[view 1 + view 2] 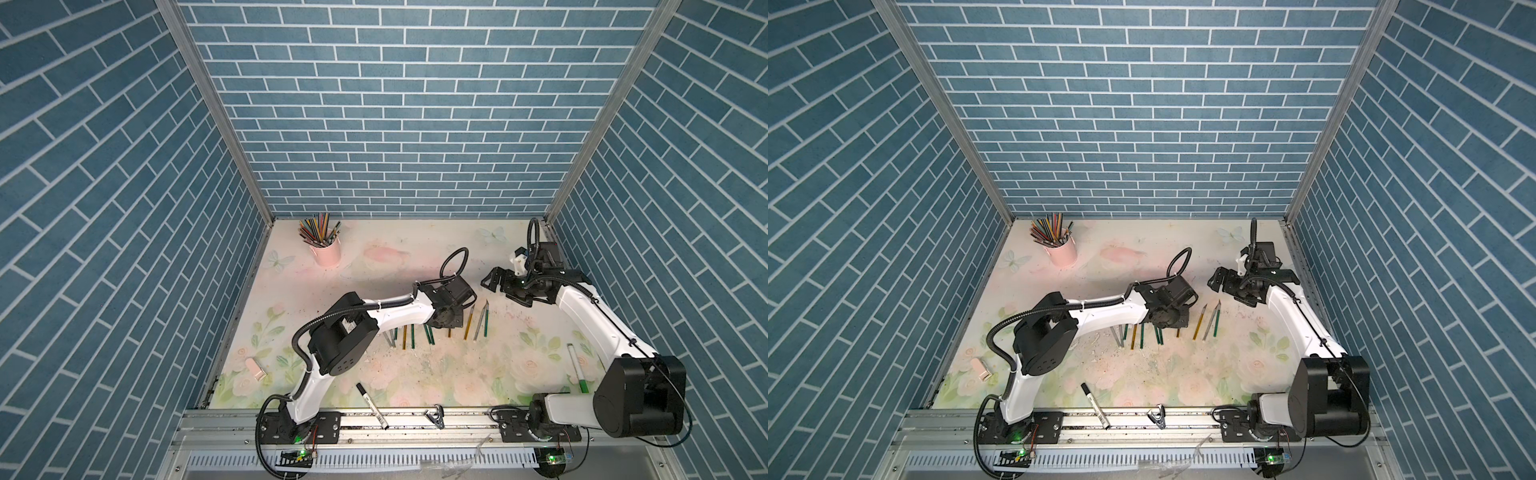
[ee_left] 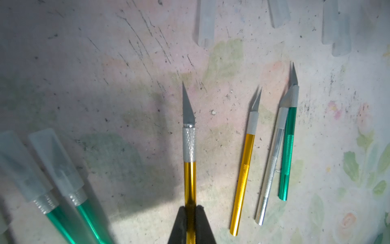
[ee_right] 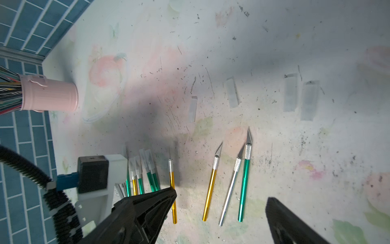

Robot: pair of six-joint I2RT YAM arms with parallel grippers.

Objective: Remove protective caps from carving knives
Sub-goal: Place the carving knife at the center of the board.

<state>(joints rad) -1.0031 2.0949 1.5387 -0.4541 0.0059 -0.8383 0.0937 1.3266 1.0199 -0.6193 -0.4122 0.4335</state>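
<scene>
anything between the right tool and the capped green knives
Yes. The left tool, shut on a bare gold knife, sits between the open right tool and the capped green knives. Three uncapped knives lie on the table beneath the right tool.

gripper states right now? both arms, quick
Left gripper: closed on a gold-handled carving knife, blade uncapped.
Right gripper: open, holding nothing.
</scene>
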